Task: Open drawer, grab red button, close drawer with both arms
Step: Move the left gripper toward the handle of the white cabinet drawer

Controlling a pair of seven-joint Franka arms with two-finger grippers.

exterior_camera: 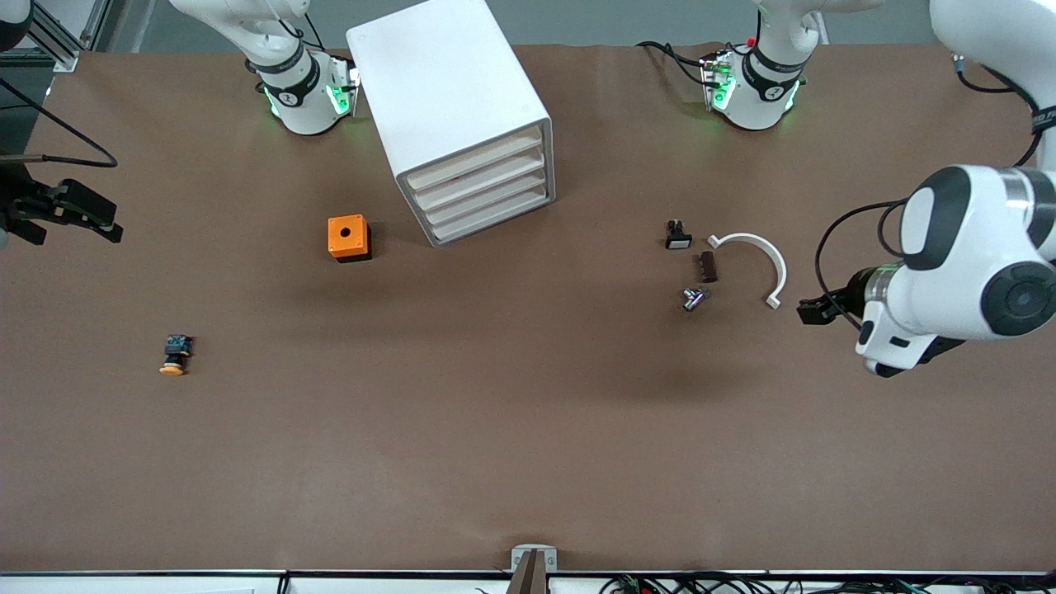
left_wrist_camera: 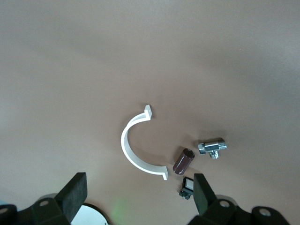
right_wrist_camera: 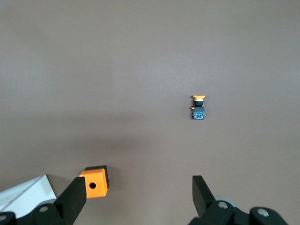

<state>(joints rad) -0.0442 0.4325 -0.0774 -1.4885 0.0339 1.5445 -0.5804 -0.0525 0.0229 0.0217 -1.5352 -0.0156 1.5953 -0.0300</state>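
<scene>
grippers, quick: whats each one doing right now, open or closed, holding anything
Left gripper: open, holding nothing, up over the table by the white curved clip.
Right gripper: open, holding nothing, up over the table by the orange box.

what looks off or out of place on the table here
The white drawer cabinet sits askew, turned at an angle to the table edge, all drawers shut. No red button shows anywhere. Only a yellow-capped button lies on its side toward the right arm's end. Small parts lie scattered by the white curved clip. Nothing looks spilled or broken.
</scene>
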